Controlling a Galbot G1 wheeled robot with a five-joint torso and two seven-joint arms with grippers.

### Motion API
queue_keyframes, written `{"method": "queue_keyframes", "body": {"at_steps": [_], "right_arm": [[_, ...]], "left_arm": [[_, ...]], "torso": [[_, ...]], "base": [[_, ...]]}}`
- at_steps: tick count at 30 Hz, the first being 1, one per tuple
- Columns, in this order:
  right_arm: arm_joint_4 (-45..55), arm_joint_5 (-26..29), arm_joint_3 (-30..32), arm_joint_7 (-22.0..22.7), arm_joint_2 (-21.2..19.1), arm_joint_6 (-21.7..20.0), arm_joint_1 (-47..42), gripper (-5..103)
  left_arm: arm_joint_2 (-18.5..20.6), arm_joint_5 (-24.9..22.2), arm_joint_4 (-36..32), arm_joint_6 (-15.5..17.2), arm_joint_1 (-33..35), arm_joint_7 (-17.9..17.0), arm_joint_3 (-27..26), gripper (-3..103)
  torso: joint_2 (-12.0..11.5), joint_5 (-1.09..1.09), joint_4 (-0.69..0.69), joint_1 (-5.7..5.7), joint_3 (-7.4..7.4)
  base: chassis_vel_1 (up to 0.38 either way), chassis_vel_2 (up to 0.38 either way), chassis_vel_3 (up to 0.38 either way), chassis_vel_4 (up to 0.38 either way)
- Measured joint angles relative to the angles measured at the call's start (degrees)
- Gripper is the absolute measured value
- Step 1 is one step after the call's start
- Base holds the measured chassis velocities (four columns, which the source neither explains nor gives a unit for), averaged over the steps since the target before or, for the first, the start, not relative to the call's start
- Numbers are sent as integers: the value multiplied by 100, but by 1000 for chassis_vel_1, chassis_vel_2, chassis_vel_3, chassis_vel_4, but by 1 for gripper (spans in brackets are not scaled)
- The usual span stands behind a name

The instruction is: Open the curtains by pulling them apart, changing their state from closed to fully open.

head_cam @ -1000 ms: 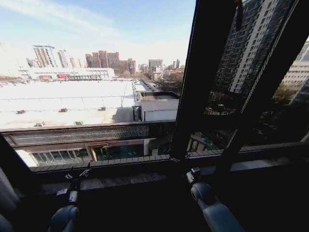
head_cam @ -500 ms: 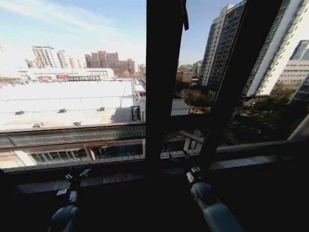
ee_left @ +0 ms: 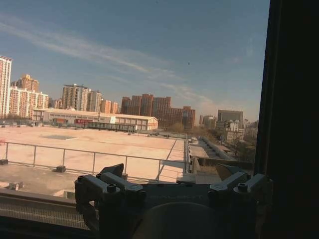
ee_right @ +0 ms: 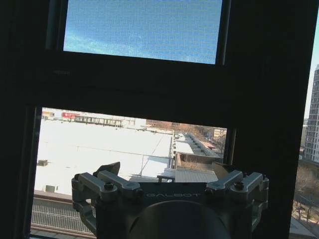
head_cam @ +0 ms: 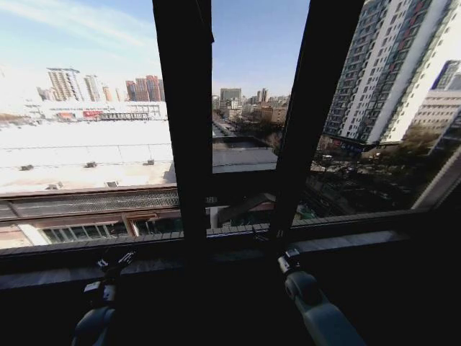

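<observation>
Window: city rooftops and towers behind the glass, crossed by 2 dark frame bars (head_cam: pixel 184 144), with the sill (head_cam: pixel 346 241) just ahead of both sets of fingers.
Change: over 1 second the dark bars have slid left in the head view. That is your camera shifting right, not the window moving.
Left gripper (head_cam: pixel 115 263): held low before the sill, fingers (ee_left: pixel 112 172) apart, nothing between them.
Right gripper (head_cam: pixel 288 259): level with it, fingers (ee_right: pixel 107 169) apart and empty, a bar straight ahead.
Curtains: the panes ahead of the fingers stand uncovered, so judge the fabric drawn off to the sides.
Meaning: the opening looks done here; you seem to be surveying the result.
</observation>
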Motion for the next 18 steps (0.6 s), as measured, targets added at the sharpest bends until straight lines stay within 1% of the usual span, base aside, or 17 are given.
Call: {"method": "queue_keyframes", "body": {"at_steps": [3, 6, 11, 18], "right_arm": [[0, 0, 0, 0, 0, 0, 0, 100], [0, 0, 0, 0, 0, 0, 0, 100], [0, 0, 0, 0, 0, 0, 0, 100], [0, 0, 0, 0, 0, 0, 0, 100]], "left_arm": [[0, 0, 0, 0, 0, 0, 0, 100], [0, 0, 0, -1, 0, 0, -1, 100], [0, 0, 0, 0, 0, 0, 0, 100], [0, 0, 0, 0, 0, 0, 0, 100]], "torso": [[-1, -5, 0, 1, 1], [0, 0, 1, 0, 0], [0, -4, 0, 0, 1], [0, -2, 0, 1, 1]], "base": [[-350, -352, 349, 362], [-354, -350, 348, 357], [-360, -344, 354, 366], [-345, -336, 348, 345]]}}
